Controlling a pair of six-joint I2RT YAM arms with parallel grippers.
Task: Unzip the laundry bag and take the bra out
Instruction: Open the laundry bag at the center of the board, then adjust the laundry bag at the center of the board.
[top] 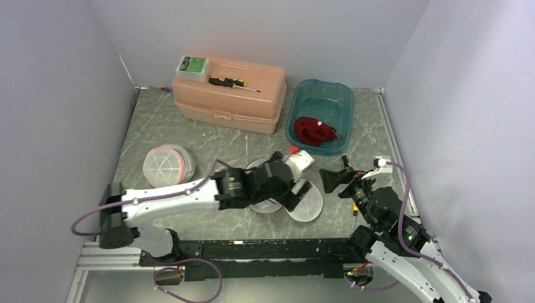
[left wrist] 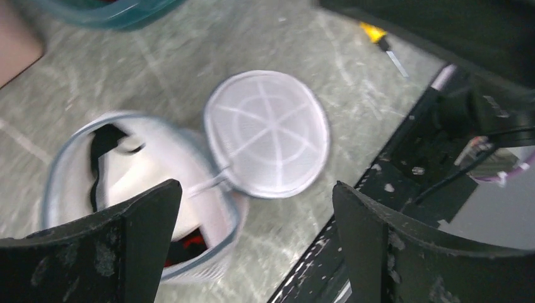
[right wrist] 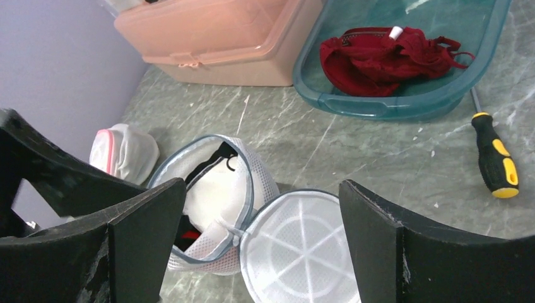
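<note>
Over the table (top: 189,126), outstretched left tool (left wrist: 255,185) gapes above laundry bag (left wrist: 148,161); right tool (right wrist: 262,183) gapes.

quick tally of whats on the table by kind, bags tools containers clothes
mesh laundry bags: 2 (open one, closed one)
screwdrivers: 3 (one on the toolbox, two on the table)
pink toolbox: 1
teal bin: 1
red bra: 1
green-topped box: 1
total: 9
The clothes inside the open bag are not counted.
</note>
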